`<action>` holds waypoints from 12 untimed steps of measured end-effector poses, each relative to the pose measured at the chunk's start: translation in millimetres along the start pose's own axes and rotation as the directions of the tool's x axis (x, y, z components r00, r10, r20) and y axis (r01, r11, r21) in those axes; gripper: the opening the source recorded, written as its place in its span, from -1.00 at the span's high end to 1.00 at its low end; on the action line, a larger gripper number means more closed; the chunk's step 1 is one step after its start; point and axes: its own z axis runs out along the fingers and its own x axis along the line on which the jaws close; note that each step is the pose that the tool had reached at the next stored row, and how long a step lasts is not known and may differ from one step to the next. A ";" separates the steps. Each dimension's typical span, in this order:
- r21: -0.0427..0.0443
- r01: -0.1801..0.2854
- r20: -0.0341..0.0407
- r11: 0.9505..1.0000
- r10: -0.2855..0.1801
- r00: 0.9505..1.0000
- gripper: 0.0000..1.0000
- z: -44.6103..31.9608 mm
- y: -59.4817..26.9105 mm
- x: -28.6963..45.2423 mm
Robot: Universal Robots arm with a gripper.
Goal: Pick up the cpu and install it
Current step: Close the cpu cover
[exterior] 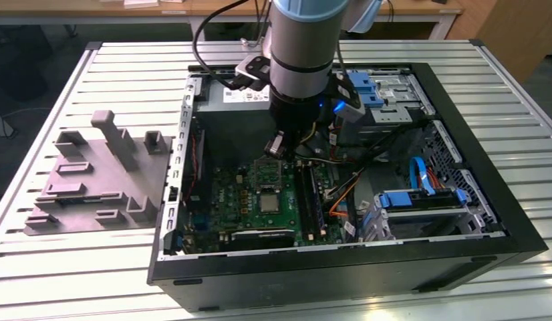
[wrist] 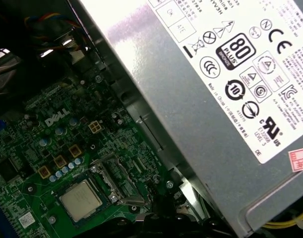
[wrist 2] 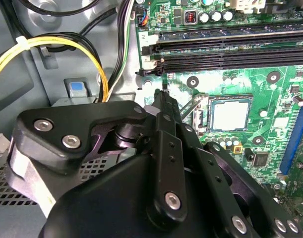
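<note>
Your arm hangs inside the open computer case (exterior: 490,221), which lies on its side on the slatted table (exterior: 124,60). In the exterior view the gripper (exterior: 278,150) sits low over the green motherboard (exterior: 231,194), close to its upper end and just below the power supply (wrist: 215,89). The cpu (exterior: 270,202) already lies flat in its socket on the board, silver top up, a little below the gripper and apart from it. In the first wrist view you see the cpu (wrist: 81,200) seated square in the socket frame (wrist: 116,181), whose metal bracket stands swung open beside it; in the second wrist view the cpu (wrist 2: 230,115) shows the same way, pale square top inside the frame, near the two black memory slots (wrist 2: 230,54). The black fingers (wrist 2: 163,106) in the second wrist view taper together to one narrow tip with no gap visible between them and nothing held, so log them as clenched and empty; the tip hovers over the board just beside the socket's lever (wrist 2: 191,105). Yellow and black cables (wrist 2: 62,44) run along the case wall behind the gripper body. The grey plastic fixture (exterior: 97,180) sits on the table at the exterior view's left, outside the case, well apart from the arm.
</note>
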 end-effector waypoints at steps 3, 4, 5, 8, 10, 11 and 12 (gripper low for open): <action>-0.005 0.016 -0.004 1.000 -0.016 1.000 0.79 -0.6 0.0 0.0; -0.007 0.024 -0.005 1.000 -0.024 1.000 0.79 -0.8 0.0 0.0; -0.009 0.029 -0.007 1.000 -0.030 1.000 0.79 -1.0 0.0 0.0; -0.010 0.032 -0.008 0.999 -0.032 0.999 0.79 -2.0 0.1 -0.1; -0.011 0.032 -0.008 0.999 -0.032 0.999 0.79 -3.0 0.1 -0.1; -0.011 0.032 -0.008 0.999 -0.032 0.999 0.79 -3.6 0.1 -0.1; -0.011 0.032 -0.008 0.999 -0.032 0.999 0.79 -4.2 0.2 -0.2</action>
